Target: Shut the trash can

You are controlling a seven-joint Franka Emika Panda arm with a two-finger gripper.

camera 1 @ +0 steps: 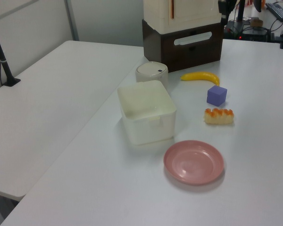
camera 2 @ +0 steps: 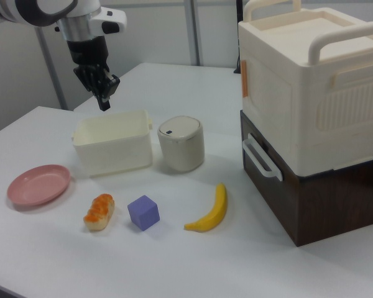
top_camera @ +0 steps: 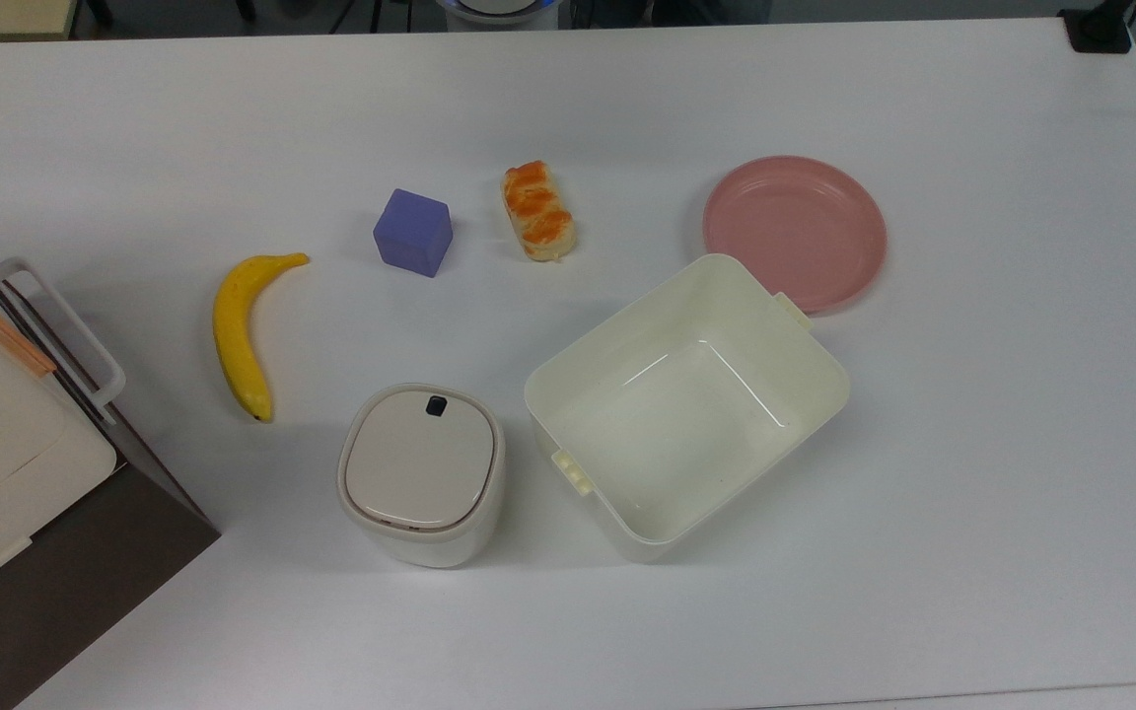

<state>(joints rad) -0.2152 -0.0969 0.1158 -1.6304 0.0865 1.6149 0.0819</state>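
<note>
The trash can (top_camera: 420, 473) stands upright near the table's front edge, between the banana and the large tub. Its beige lid (top_camera: 419, 459) lies flat down on the cream body, with the small black button (top_camera: 437, 403) at the lid's far edge. The can also appears in the left view as the trash can (camera 1: 152, 73) and in the right view as the trash can (camera 2: 181, 144). My gripper (camera 2: 104, 99) hangs high above the table on the right view's left, well away from the can. Its fingers are shut on nothing.
Beside the can sits an open cream tub (top_camera: 829, 380). A banana (top_camera: 238, 335), a purple cube (top_camera: 413, 233), a bread piece (top_camera: 537, 210) and a pink plate (top_camera: 795, 229) lie further back. A tall cream-and-brown box (camera 2: 311, 124) stands at the top view's left edge.
</note>
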